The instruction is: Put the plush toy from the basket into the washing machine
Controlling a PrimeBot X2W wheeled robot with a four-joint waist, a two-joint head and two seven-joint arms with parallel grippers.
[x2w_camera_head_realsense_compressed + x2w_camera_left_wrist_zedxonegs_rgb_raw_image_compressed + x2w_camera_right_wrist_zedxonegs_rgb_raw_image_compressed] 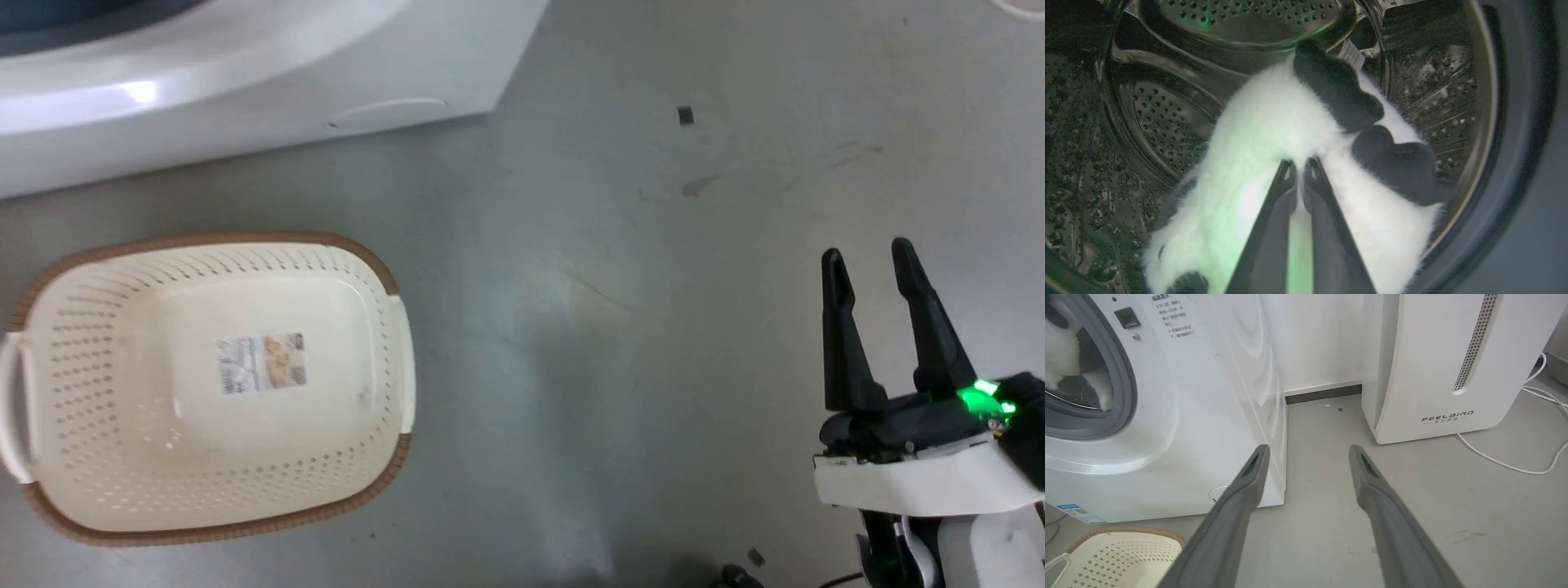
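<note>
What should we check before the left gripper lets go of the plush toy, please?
1. Plush toy inside the drum: ok, steel wall surrounds it.
2. Left gripper grip: ok, fingers pinch white fur.
3. Toy supported by the drum from below: cannot tell.
4. Basket emptied: ok, it holds just its label.
5. Right gripper out of the way: ok, open over the floor, apart from the washing machine.
</note>
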